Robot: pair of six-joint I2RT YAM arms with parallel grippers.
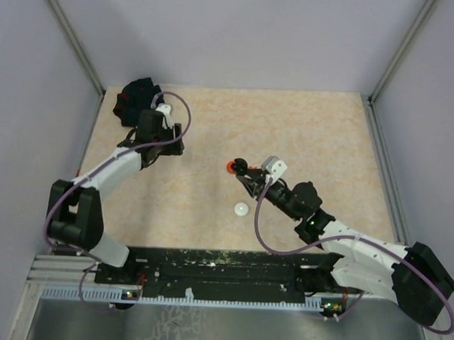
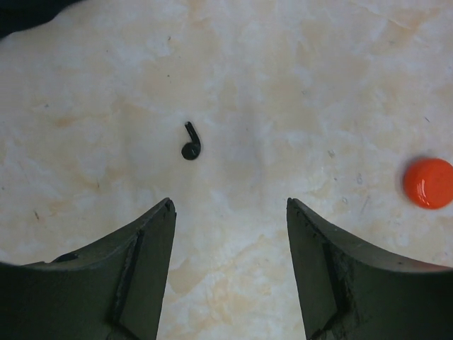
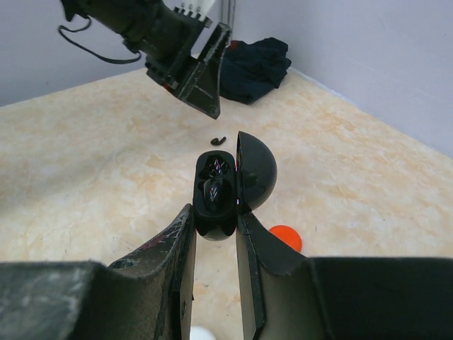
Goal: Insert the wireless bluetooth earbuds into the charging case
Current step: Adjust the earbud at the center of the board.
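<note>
My left pincer (image 2: 230, 202) hangs spread wide over the counter (image 2: 318, 85). One black earbud (image 2: 190, 144) lies just ahead of the gap between its tips, untouched. My right pincer (image 3: 214, 218) clamps the open case (image 3: 216, 188), well apart.

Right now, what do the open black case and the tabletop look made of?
The charging case looks like glossy black plastic: its curved surface reflects light. The tabletop seems smooth marble-patterned laminate or stone, beige with pale veins; which, I cannot tell.
</note>
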